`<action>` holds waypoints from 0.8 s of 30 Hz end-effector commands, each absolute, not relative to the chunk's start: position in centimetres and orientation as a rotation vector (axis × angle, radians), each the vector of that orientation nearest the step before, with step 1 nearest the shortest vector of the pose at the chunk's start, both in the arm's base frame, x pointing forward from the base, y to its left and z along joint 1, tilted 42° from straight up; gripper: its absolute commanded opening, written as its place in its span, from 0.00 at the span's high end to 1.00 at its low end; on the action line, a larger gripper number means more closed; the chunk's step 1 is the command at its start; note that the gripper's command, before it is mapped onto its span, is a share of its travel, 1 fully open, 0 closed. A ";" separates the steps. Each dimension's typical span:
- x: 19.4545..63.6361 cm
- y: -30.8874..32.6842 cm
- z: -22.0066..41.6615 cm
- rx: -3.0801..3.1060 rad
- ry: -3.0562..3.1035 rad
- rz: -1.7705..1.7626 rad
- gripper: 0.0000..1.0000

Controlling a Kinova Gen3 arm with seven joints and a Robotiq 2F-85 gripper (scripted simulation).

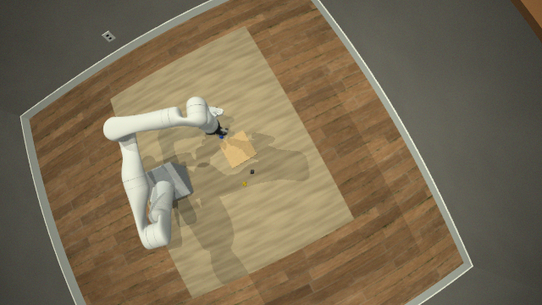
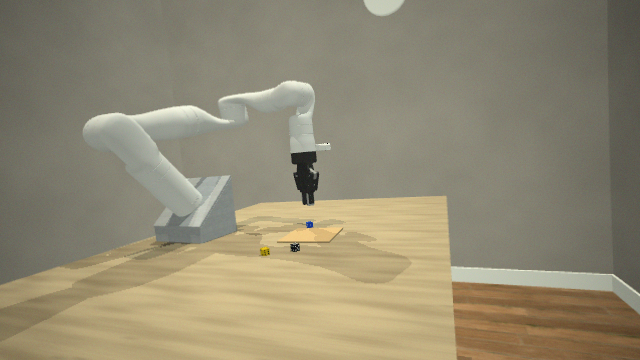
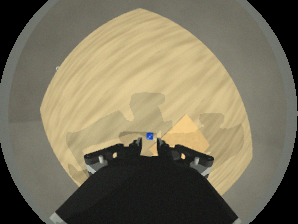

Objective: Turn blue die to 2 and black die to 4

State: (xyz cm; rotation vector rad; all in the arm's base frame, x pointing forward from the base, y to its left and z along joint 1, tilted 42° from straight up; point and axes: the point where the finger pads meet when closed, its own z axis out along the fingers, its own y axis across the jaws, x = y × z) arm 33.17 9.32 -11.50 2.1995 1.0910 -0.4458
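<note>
The blue die [image 1: 221,136] [image 2: 309,224] [image 3: 150,136] lies on the table just off the mat's edge. The orange mat [image 1: 236,158] [image 2: 312,236] [image 3: 188,133] lies flat. The black die [image 1: 251,171] [image 2: 295,247] lies on the table off the opposite side of the mat. The yellow die [image 1: 244,184] [image 2: 264,251] lies on the table near the black one. The pips are too small to read surely. My gripper [image 1: 226,132] [image 2: 308,203] [image 3: 149,142] points down, high above the table near the blue die. Its fingers are partly open with a narrow gap, and nothing is between them. The wrist view does not show the black and yellow dice.
The wooden table [image 1: 288,203] [image 2: 225,310] carries the arm's grey base [image 1: 179,180] [image 2: 217,212], left of the mat. Arm shadows fall over the mat and around the dice. The table's right edge is well beyond the mat in the exterior view.
</note>
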 end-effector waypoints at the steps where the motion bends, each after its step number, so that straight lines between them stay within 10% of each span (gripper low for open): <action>1: 33.1 9.0 -11.7 2.198 1.090 -0.446 0.69; 24: 33.1 6.9 -14.0 2.198 1.090 -0.446 0.69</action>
